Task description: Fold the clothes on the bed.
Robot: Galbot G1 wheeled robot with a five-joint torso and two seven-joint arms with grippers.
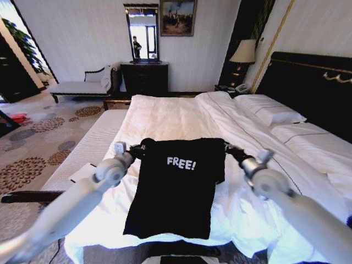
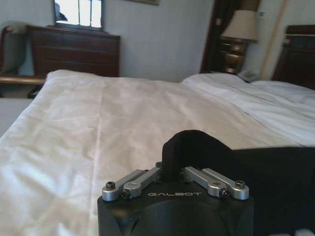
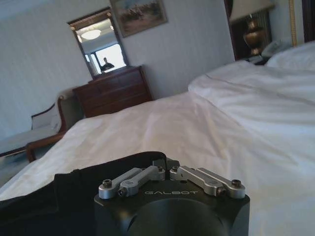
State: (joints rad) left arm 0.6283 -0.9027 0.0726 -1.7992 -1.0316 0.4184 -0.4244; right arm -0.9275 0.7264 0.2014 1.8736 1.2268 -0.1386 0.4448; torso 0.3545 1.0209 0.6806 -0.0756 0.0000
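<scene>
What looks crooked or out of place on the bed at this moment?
Nothing is spilled or damaged. The black T-shirt hangs a little unevenly: the left gripper and right gripper pinch its top corners above the bed, and the cloth bunches at the left corner. The lower hem lies on the duvet edge.

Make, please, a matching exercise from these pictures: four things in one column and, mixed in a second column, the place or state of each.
Things:
1. T-shirt
2. left gripper
3. lamp
4. pillows

Places or states:
A. beside the headboard, on a nightstand
B. lying at the head of the bed
C. shut on the shirt's left top corner
D. held up, hanging over the bed

Pairs: 1-D, 2-C, 3-A, 4-B
</scene>
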